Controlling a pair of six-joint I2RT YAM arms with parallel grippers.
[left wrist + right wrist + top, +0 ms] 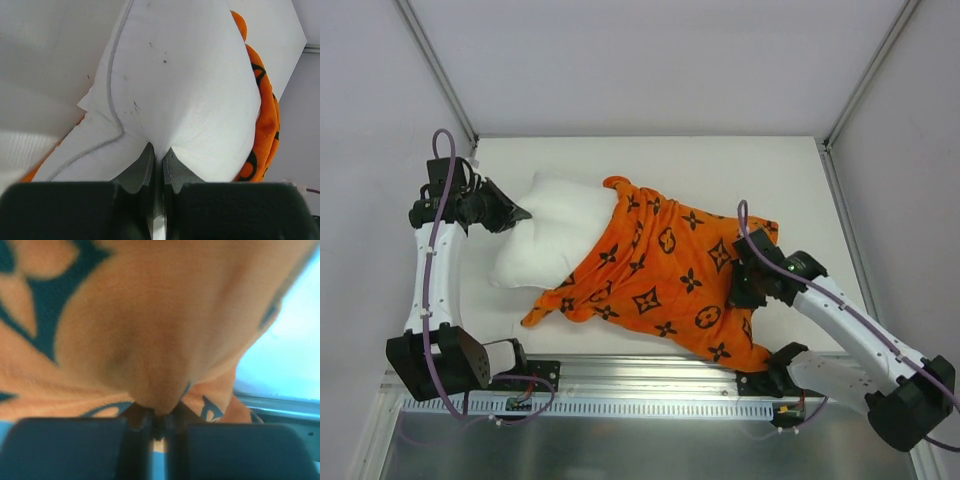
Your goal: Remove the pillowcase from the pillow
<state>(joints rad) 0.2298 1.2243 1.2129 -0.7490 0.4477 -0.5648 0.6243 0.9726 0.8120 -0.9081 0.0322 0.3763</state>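
Observation:
The white pillow lies at the left of the table, its right half still inside the orange pillowcase with black motifs. My left gripper is shut on the pillow's left edge; in the left wrist view the white pillow bulges out from between the pinching fingers, with the orange pillowcase behind it. My right gripper is shut on a fold of the pillowcase near its right side, the fabric bunched into the closed jaws.
White walls with metal corner posts enclose the table. A metal rail runs along the near edge between the arm bases.

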